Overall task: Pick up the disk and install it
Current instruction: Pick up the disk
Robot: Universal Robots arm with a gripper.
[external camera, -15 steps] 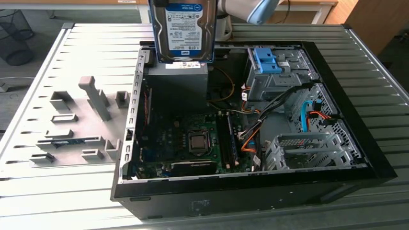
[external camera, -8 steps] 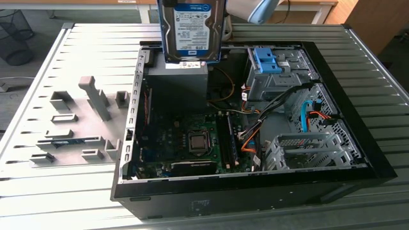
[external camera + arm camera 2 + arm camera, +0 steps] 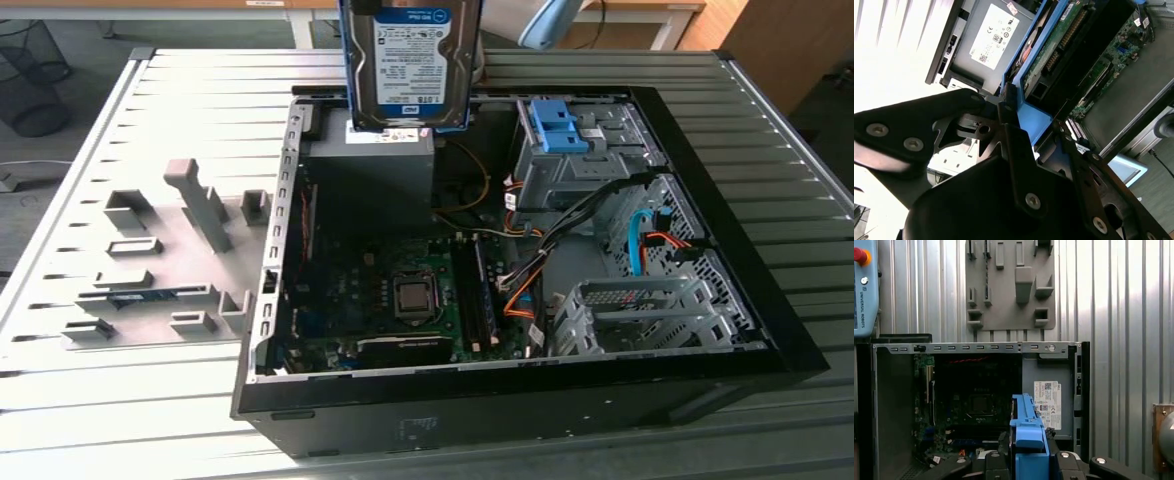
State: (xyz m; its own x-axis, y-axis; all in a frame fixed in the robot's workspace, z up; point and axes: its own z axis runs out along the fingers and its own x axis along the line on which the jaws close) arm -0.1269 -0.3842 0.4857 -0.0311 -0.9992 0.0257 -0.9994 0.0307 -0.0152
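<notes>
The disk (image 3: pixel 407 65) in the exterior view carries a white-and-blue label (image 3: pixel 411 50) packed with rows of small print, too fine to make out from here. In the first wrist view the grey power-supply box (image 3: pixel 1049 370) wears a white sticker (image 3: pixel 1047 397); the second wrist view shows what look like round certification marks and code squares on it. Dark lettering (image 3: pixel 860 295) runs along the blue-grey pendant (image 3: pixel 865 315).

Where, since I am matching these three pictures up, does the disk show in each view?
Exterior view: the disk hangs upright above the open case, label facing the camera.
First wrist view: edge-on, its blue carrier held in the gripper.
Second wrist view: circuit-board side showing, blue carrier clamped.
Shared landmark: the grey power-supply box inside the case.
</notes>
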